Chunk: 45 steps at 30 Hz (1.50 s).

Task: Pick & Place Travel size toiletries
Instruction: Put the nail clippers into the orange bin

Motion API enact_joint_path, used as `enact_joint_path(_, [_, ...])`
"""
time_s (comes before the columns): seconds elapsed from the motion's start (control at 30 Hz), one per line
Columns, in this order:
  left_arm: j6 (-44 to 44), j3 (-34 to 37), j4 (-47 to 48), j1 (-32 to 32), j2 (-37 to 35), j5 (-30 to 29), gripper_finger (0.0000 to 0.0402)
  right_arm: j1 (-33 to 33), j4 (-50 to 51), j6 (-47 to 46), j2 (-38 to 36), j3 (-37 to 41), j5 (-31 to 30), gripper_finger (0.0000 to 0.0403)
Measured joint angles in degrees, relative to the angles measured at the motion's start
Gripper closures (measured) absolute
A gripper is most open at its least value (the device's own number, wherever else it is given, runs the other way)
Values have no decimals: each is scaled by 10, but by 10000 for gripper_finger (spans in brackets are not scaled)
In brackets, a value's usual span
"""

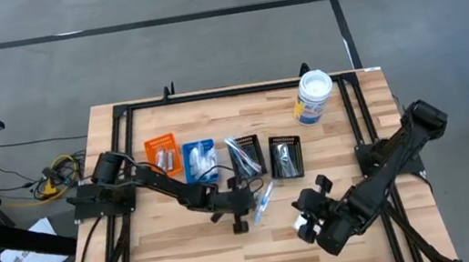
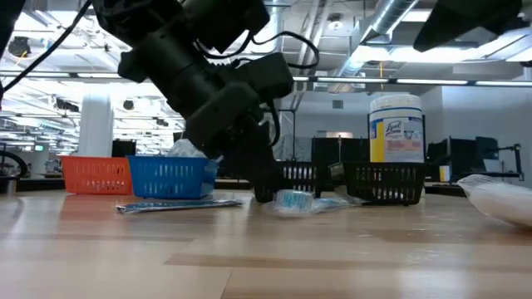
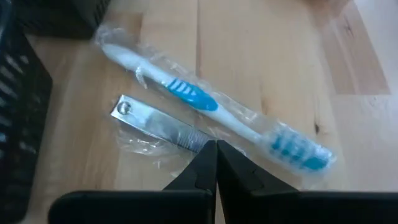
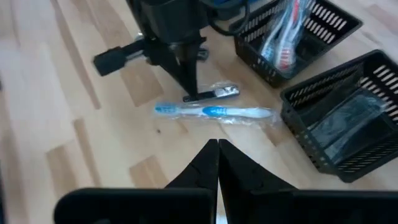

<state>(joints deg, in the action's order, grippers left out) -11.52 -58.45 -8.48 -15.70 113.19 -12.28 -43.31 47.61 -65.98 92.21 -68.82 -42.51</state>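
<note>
A clear-wrapped white and blue toothbrush (image 3: 214, 109) lies flat on the wood. A wrapped metal nail clipper (image 3: 160, 127) sits just beside it, roughly parallel. More wrapped sticks (image 4: 283, 34) are piled in a black bin at about 12 o'clock.

Closed fingers (image 3: 216, 163) touch a wrapped nail clipper (image 3: 163, 126) — beside it, a clear-wrapped blue-and-white toothbrush (image 3: 214, 112).

From overhead we are looking straight down on the whole table (image 1: 187, 248). Low at its edge we are looking level across the boards into the room behind. On the left wrist we are hovering close over a wrapped toothbrush (image 3: 211, 111); from the right wrist, farther back, we are seeing the same toothbrush near the middle of the view.
</note>
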Motion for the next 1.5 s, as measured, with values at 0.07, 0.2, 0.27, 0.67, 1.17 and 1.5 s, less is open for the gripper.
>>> enact_joint_path(0.07, [-12,0,16,-2,-2,9,401,0,-1,0,-1,-1,6,403])
enact_joint_path(0.2, [-33,-1,65,-21,-3,-5,401,-4,-1,1,0,-1,9,403])
enact_joint_path(0.27, [-43,-2,75,-31,-4,-13,402,-8,-1,1,0,-1,9,403])
enact_joint_path(0.67, [-114,0,198,-96,-32,-61,402,-4,8,21,0,-1,10,403])
enact_joint_path(1.17, [-258,113,249,-163,-242,-189,398,25,14,66,0,-1,15,403])
enact_joint_path(1.5, [-343,155,102,-88,-246,-123,276,50,11,107,0,-1,22,403])
